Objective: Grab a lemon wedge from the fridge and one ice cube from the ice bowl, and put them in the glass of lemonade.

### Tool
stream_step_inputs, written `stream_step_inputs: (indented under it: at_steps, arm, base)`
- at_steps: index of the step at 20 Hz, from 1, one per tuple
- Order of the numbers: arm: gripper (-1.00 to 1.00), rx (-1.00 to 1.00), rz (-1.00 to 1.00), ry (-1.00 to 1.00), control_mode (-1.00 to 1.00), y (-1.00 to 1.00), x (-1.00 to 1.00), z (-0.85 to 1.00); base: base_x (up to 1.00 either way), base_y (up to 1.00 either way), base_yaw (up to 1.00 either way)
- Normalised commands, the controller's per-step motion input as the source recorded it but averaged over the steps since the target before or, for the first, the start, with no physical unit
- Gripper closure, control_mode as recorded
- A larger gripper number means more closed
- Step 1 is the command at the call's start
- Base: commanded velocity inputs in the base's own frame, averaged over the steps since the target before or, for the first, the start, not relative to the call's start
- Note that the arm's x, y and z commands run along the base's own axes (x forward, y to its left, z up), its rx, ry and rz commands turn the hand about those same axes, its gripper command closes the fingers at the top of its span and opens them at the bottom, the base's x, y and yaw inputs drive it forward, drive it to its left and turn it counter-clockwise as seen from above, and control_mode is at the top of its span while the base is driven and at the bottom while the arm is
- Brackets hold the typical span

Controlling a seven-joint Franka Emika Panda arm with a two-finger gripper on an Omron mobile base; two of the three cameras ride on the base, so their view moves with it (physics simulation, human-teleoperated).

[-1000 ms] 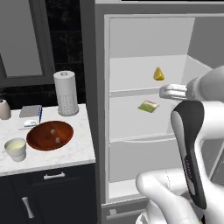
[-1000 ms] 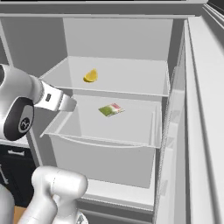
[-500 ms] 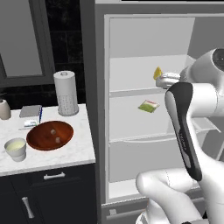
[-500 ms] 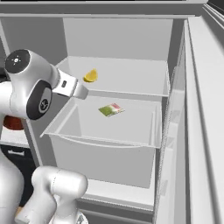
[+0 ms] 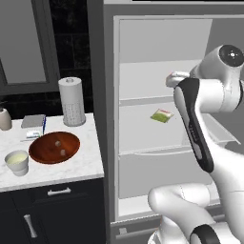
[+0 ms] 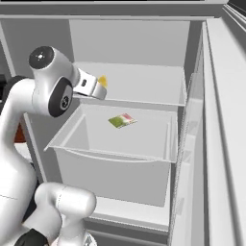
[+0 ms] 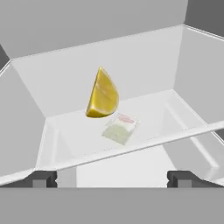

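hand (image 7: 112, 177): spread wide, holding nothing
lemon wedge (image 7: 103, 94): on upper fridge (image 6: 139, 57) shelf, just ahead of hand

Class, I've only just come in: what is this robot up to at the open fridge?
The robot arm is reaching into the open fridge for the lemon wedge, which sits on an upper shelf. The gripper is open, just short of the wedge, holding nothing. A flat green packet lies on the shelf below. On the counter, the ice bowl and the glass of lemonade wait untouched.
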Motion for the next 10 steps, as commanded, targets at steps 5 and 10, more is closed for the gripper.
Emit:
stream_step_inputs:
  at_steps: [5,10]
  arm:
    - [-1.00,0.00,0.00,0.05,-1.00,-0.09,0.58,0.00]
    - [-1.00,0.00,0.00,0.03,-1.00,-0.02,0.56,0.00]
  base:
    - [0.00,0.00,0.00]
    - [0.00,0.00,0.00]
